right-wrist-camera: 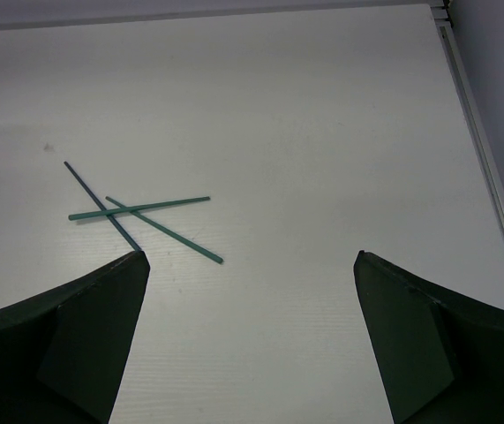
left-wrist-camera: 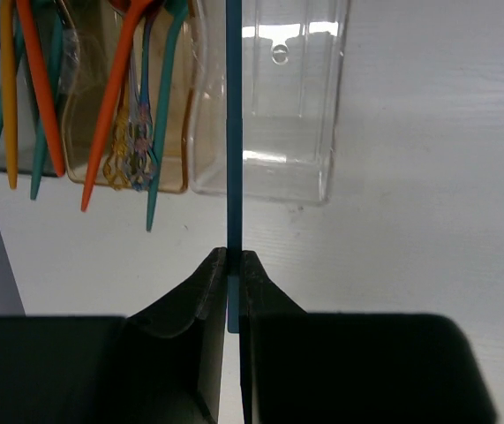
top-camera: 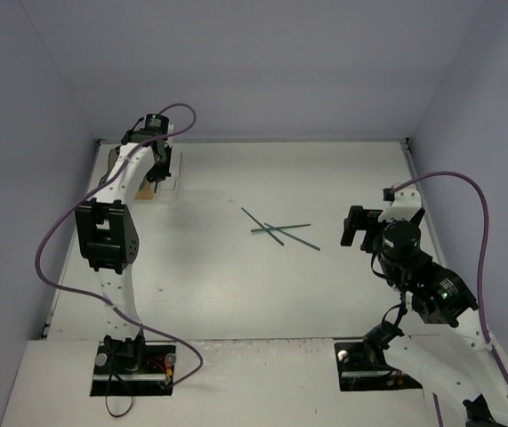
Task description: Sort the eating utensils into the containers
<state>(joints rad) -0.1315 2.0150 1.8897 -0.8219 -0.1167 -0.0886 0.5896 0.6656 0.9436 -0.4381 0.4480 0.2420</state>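
while the right gripper [right-wrist-camera: 250,265] hangs toward the right edge of the worktop [top-camera: 236,285] with its fingers wide apart and nothing between them, three loose sticks [top-camera: 280,229] lie crossed near the middle. farther, at the far left corner, the left gripper [left-wrist-camera: 232,261] is closed narrow on the near end of a blue stick [left-wrist-camera: 234,132], which runs across the left part of the clear bin [left-wrist-camera: 296,106]. its far tip leaves the wrist view, so i cannot tell if it is inside. just beside stands the amber bin [left-wrist-camera: 181,150] with orange and teal utensils [left-wrist-camera: 115,106], then the dark grey bin [left-wrist-camera: 26,106] with more.

the danger, i think, is at the release. the stick is pinched only at its very end and close to the wall shared with the amber bin, so a small drift to the left could send it into the wrong bin. it also looks long against the bin, so it may tip over the rim onto the worktop if let go slanted.
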